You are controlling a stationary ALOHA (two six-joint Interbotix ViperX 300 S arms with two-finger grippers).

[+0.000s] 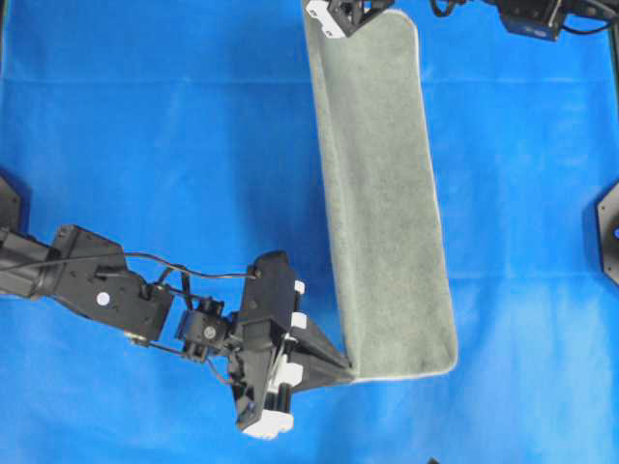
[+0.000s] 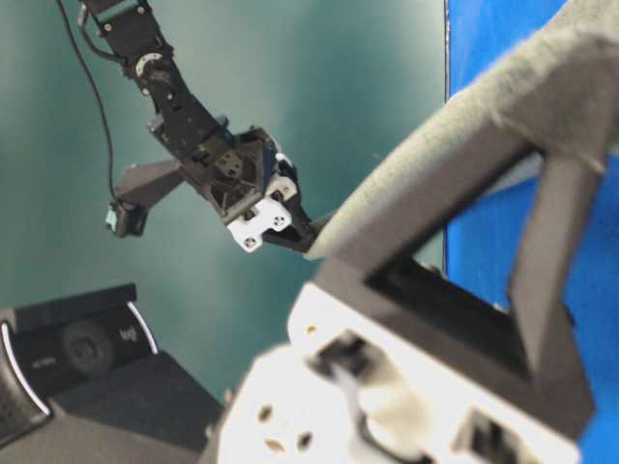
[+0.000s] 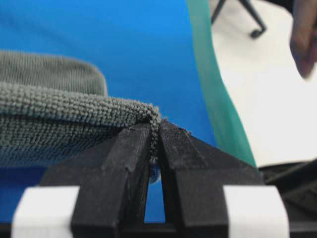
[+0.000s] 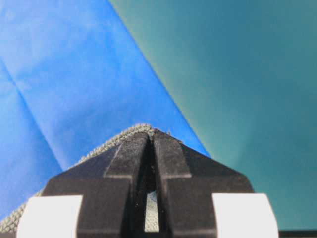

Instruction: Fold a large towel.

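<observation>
Both hands, left hand (image 1: 348, 365) and right hand (image 1: 372, 8), pinch the large towel (image 1: 387, 193).

Blue sheet (image 1: 145, 145) left bare 9 to 12 o'clock; centre blocked by large towel (image 1: 387, 193), left arm (image 1: 106, 285) at 8.

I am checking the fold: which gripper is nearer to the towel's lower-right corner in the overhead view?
Left. The left gripper pinches the neighbouring lower-left corner of the towel; the right gripper holds the far top end.
</observation>
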